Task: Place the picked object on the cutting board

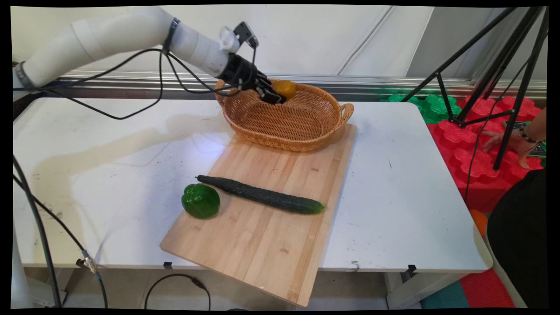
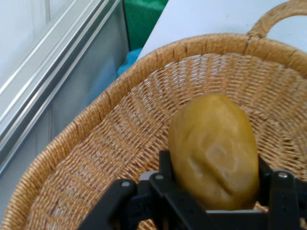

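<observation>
My gripper [image 1: 275, 95] hangs over the back part of the wicker basket [image 1: 262, 131], shut on a yellow-brown potato [image 1: 286, 89]. In the hand view the potato [image 2: 214, 149] sits between the black fingers [image 2: 167, 165], above the woven basket wall [image 2: 120, 129]. I cannot tell whether the potato touches the basket. The basket stands on the far end of a wooden cutting board [image 1: 262, 227].
A long dark cucumber [image 1: 262, 195] lies across the board's middle, with a green bell pepper [image 1: 201, 201] at its left edge. A black tripod [image 1: 503, 87] and red and green foam blocks [image 1: 472, 144] stand right of the table; a person's hand [image 1: 512, 142] rests there.
</observation>
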